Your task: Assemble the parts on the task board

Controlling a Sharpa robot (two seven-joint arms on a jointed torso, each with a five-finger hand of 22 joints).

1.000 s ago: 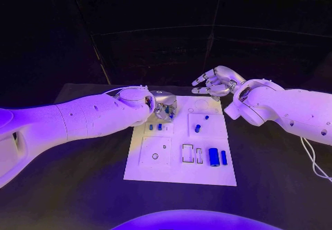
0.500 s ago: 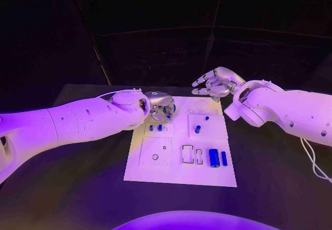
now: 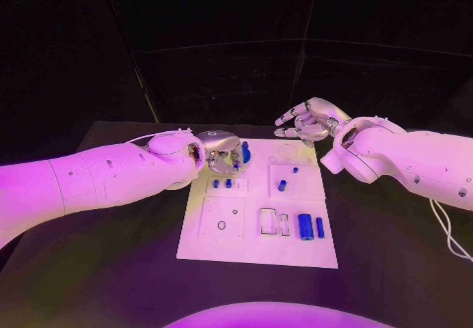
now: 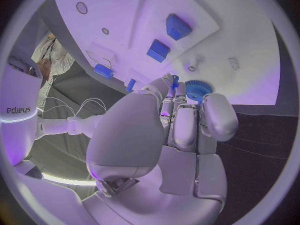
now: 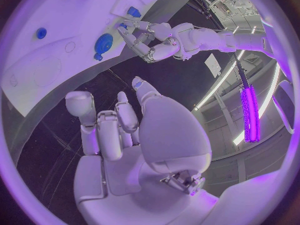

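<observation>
The white task board (image 3: 296, 205) lies in the middle of the black table. Over its far left part my left hand (image 3: 221, 152) pinches a small blue piece (image 3: 245, 152) at its fingertips, with a blue gear on the board beside it. The left wrist view shows the gear (image 4: 199, 90) just past my fingertips (image 4: 164, 82), and the right wrist view shows the gear (image 5: 103, 44) beside my left hand (image 5: 150, 40). My right hand (image 3: 310, 117) hovers beyond the board's far right corner, fingers apart and holding nothing.
Two small blue blocks (image 3: 222, 182) stand on the board just near of my left hand. A blue peg (image 3: 281, 184) stands right of them. Two blue cylinders (image 3: 310, 225) lie at the near right beside two rectangular slots (image 3: 267, 219).
My left hand has moved only slightly. My right hand has hardly moved.
</observation>
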